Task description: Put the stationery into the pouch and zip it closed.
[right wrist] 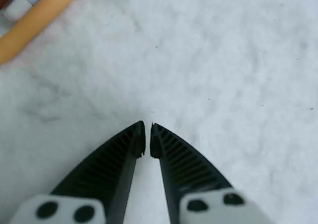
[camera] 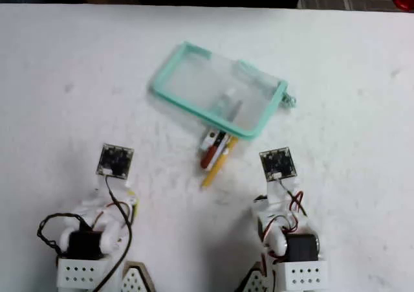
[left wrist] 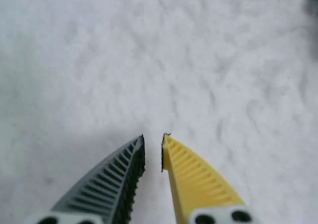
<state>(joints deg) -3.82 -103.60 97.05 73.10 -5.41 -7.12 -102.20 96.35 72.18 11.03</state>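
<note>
while both arms sit low at the near edge of the white table, the clear, teal-trimmed pouch lies askew at mid-table. a bundle of stationery, a yellow pen longest among it, pokes out from the pouch's near edge toward the arms. the left gripper, one finger grey and one yellow, is all but pressed together over bare table. the black-fingered right gripper is likewise, near the yellow pen.

I can read no text, label or number anywhere: not on the pouch, the stationery, or my table.
</note>
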